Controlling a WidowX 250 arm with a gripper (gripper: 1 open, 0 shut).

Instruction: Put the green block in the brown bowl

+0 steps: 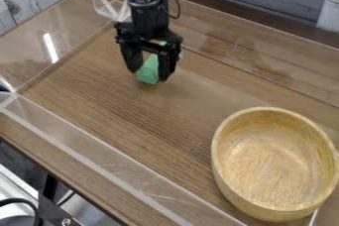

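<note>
The green block (150, 70) lies on the wooden table toward the back left. My black gripper (149, 70) points straight down over it, open, with one finger on each side of the block and the fingertips (131, 72) low near the tabletop. The fingers stand apart from the block's sides, and its upper part is partly hidden behind them. The brown bowl (276, 161), wide and of light tan wood, sits empty at the front right, well away from the gripper.
A clear plastic wall (79, 166) runs along the table's front and left edges. Bare wooden tabletop (159, 131) lies between the block and the bowl. A grey backdrop stands behind the table.
</note>
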